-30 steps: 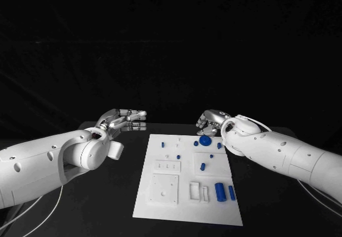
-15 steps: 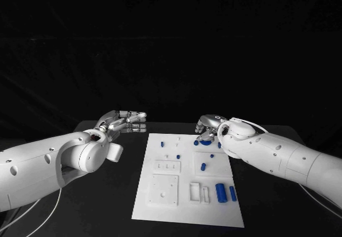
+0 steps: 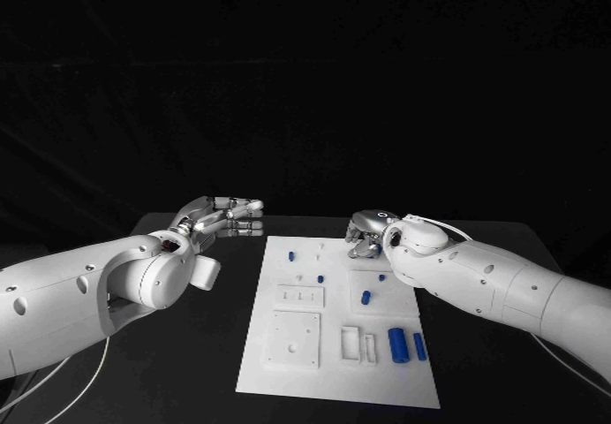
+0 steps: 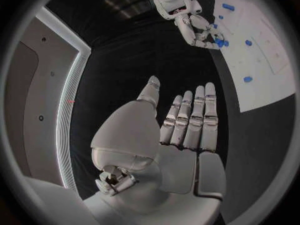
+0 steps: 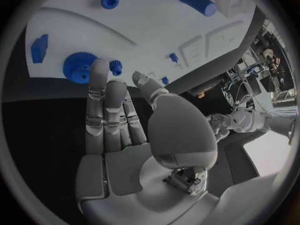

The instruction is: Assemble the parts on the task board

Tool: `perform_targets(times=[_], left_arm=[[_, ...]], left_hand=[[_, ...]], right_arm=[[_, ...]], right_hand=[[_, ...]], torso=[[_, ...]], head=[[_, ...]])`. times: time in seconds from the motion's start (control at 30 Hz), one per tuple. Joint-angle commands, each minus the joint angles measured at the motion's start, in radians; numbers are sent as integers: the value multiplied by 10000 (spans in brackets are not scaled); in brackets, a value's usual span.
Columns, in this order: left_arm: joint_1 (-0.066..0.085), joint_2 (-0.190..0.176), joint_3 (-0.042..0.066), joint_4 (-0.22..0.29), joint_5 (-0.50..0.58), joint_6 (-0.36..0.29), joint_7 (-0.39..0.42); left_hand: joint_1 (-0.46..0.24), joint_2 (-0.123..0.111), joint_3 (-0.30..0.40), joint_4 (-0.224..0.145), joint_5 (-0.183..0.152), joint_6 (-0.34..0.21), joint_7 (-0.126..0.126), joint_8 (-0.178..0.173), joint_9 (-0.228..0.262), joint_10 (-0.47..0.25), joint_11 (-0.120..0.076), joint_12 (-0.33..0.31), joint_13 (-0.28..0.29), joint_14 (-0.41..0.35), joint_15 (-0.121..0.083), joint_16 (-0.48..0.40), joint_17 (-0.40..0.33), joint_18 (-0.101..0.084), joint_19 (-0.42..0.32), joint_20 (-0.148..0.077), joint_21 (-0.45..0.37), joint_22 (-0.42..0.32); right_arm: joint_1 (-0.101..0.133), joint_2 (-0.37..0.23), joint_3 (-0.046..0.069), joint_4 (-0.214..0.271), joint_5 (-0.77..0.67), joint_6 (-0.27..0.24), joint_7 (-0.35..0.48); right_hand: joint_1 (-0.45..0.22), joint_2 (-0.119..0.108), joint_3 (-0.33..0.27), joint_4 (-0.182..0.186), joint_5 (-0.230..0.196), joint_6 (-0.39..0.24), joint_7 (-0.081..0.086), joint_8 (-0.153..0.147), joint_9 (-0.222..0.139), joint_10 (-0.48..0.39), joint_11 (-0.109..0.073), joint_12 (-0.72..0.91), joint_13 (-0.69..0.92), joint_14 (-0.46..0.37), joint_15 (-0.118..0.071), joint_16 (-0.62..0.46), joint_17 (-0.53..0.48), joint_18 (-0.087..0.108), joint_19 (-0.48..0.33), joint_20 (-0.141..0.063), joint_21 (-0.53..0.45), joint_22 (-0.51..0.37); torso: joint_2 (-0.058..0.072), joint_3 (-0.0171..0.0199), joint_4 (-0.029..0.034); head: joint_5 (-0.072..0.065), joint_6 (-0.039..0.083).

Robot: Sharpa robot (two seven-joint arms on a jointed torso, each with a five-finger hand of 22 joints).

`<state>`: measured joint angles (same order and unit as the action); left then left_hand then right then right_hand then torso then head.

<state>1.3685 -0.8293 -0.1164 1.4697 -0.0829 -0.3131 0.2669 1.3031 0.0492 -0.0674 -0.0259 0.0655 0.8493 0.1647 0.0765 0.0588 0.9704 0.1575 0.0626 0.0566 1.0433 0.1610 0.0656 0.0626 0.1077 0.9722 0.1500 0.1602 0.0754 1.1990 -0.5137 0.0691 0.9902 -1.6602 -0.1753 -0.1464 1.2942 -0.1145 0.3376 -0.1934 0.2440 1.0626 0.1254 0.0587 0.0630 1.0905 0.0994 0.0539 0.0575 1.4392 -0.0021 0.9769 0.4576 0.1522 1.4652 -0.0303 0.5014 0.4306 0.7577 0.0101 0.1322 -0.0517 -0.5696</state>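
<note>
Head view: from above, looking down and forward at the flat white rectangular task board (image 3: 334,327). 2 wrist views: close behind each silver many-fingered hand, both sharing that board (image 4: 262,60) (image 5: 144,30).

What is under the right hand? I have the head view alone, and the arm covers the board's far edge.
Observer: The right wrist view shows a blue gear on the board, by the right hand's fingertips.
Operator: Is it gripped?
Observer: No. The fingers are bent, with one tip at the gear's rim; I cannot tell if it touches.
Operator: And the left palm?
Observer: In the left wrist view the left hand holds nothing, its fingers straight, beside the board.
</note>
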Motion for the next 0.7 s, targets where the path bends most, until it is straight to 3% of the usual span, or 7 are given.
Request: perform_targets(times=[0.03,0.27,0.7], left_arm=[[52,10,12,43,-65,178,17],[93,-1,12,60,-68,192,-2],[137,28,12,73,-82,144,-26]], left_hand=[[-42,-25,-51,31,-69,-68,9,-25,3,-54,-25,-13,15,-41,25,-14,11,-61,-10,29,34,-15],[-42,-25,-51,31,-69,-68,9,-25,3,-54,-25,-13,15,-41,25,-14,11,-61,-10,29,34,-15],[0,-63,-33,75,-64,-178,-18,-42,-3,-135,-39,-17,15,-47,27,-16,11,-57,-17,32,36,-15]], right_arm=[[-11,16,-7,-26,-386,326,-221],[-16,19,-17,-50,-652,242,-477],[-18,80,-25,-183,-822,212,-617]], right_hand=[[-25,-14,193,-30,-89,42,-17,31,2,100,-17,32,-2,-90,-3,51,-25,178,385,70,6,35],[-77,-96,825,-128,-450,32,2,31,1,55,2,33,-2,-98,16,78,-54,194,369,84,22,136],[-125,-146,1328,-95,-558,66,-1,31,2,87,1,32,-4,-100,21,98,-75,189,353,88,1,276]], torso=[[48,9,-4],[102,11,-7],[162,-10,25]], head=[[-27,10],[-56,72],[-131,129]])
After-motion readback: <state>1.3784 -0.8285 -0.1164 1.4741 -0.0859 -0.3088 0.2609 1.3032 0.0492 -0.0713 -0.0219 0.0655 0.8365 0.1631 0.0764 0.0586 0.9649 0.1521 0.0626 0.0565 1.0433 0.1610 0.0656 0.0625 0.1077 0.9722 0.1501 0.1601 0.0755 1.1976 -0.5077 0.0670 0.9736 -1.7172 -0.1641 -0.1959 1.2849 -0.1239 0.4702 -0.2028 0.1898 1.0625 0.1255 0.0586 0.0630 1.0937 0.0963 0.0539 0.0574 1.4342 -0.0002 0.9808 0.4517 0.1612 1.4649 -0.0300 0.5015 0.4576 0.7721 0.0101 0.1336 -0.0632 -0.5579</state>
